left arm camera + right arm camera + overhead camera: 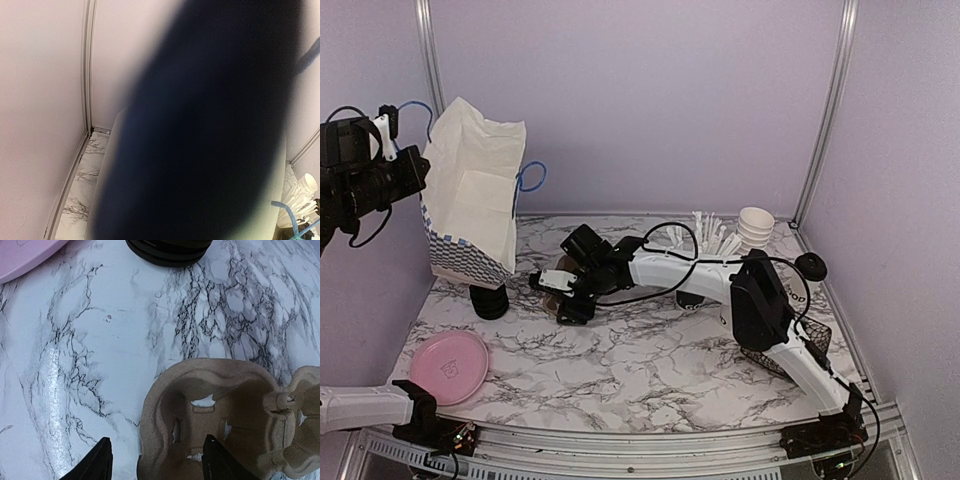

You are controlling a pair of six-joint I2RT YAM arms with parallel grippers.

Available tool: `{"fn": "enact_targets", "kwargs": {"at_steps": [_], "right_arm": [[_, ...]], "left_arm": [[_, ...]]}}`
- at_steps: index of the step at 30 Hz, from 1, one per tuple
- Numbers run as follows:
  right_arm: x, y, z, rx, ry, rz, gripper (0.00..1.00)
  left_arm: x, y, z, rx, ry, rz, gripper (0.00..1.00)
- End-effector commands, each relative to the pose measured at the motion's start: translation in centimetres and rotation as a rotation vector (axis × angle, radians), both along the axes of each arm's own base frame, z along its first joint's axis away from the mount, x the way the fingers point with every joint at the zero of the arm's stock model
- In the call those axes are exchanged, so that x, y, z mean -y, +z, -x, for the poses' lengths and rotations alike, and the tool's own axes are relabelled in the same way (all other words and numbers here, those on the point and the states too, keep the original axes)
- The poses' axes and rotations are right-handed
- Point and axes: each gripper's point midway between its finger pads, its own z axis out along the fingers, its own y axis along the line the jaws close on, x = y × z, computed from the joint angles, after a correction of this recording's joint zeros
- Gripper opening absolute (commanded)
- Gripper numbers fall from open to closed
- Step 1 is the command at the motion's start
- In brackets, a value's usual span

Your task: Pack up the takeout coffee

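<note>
The brown moulded-pulp cup carrier (235, 425) lies flat on the marble table, its pockets holding nothing; in the top view only a bit of the carrier (549, 302) shows under my right gripper (558, 292). In the wrist view the right gripper (159, 462) is open and straddles the carrier's left rim, one finger (97, 462) over the table and the other over a pocket. One takeout coffee cup (801, 292), white with black lettering and a black lid, stands at the right, partly hidden by the right arm. My left gripper (416, 166) is shut on the top edge of the white paper bag (470, 200).
A low stack of black rings (490, 301) sits below the bag, and a pink plate (448, 365) lies near the front left. At the back right stand a black cup of white straws (708, 240) and stacked plain cups (757, 227). A dark blur fills the left wrist view.
</note>
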Motion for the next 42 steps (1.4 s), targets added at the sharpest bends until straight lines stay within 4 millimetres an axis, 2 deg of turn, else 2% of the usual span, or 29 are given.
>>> {"fn": "enact_targets", "kwargs": {"at_steps": [1, 6, 11, 13, 18, 27, 33, 38, 42], "right_arm": [[0.2, -0.3, 0.2, 0.008, 0.016, 0.032, 0.59], [1.6, -1.4, 2.2, -0.056, 0.061, 0.099, 0.57], [4.4, -2.0, 5.1, -0.132, 0.116, 0.173, 0.55], [5.9, -1.7, 6.7, -0.165, 0.143, 0.193, 0.54], [10.2, -2.9, 10.4, -0.267, 0.183, 0.272, 0.53], [15.6, -2.6, 14.5, -0.333, 0.226, 0.335, 0.51], [21.7, -3.0, 17.3, -0.344, 0.276, 0.465, 0.51], [27.5, -3.0, 17.8, -0.234, 0.279, 0.608, 0.51], [29.4, -1.5, 16.7, -0.120, 0.257, 0.646, 0.53]], "left_arm": [[0.6, 1.8, 0.0, 0.063, -0.035, 0.041, 0.00], [1.1, 2.2, 0.2, 0.072, -0.065, 0.055, 0.00], [2.4, 2.3, 0.1, 0.065, -0.135, 0.069, 0.00], [2.8, 2.3, 0.0, 0.061, -0.151, 0.072, 0.00], [3.1, 2.2, -0.2, 0.055, -0.168, 0.073, 0.00], [4.0, 1.6, -0.8, 0.039, -0.197, 0.091, 0.00], [6.0, 0.7, -1.3, -0.001, -0.295, 0.108, 0.00], [8.6, -1.3, -1.4, -0.080, -0.425, 0.141, 0.00], [10.4, -2.9, -0.9, -0.158, -0.515, 0.200, 0.00]]}}
